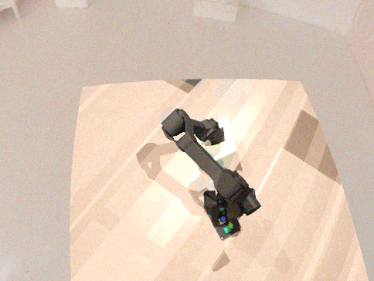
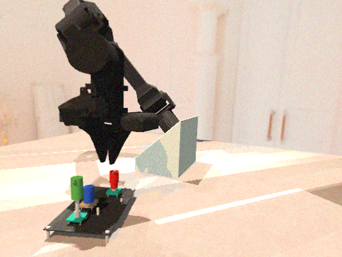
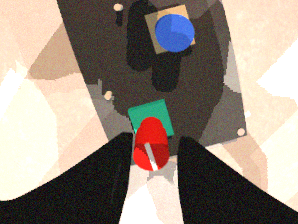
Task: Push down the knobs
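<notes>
The black circuit board stands on short legs. The red knob is low over its teal potentiometer, with a small pale bit visible between them. The green knob stands high on a pale shaft, well above its teal potentiometer. The blue knob sits low on a tan base. My gripper is slightly open and empty; its tips are above the red knob, not touching it. Both potentiometers are on the board.
A pale wedge-shaped block stands behind the board, to its right in the exterior view. The arm reaches over the table from beside the block. Shadows and bright patches cross the table.
</notes>
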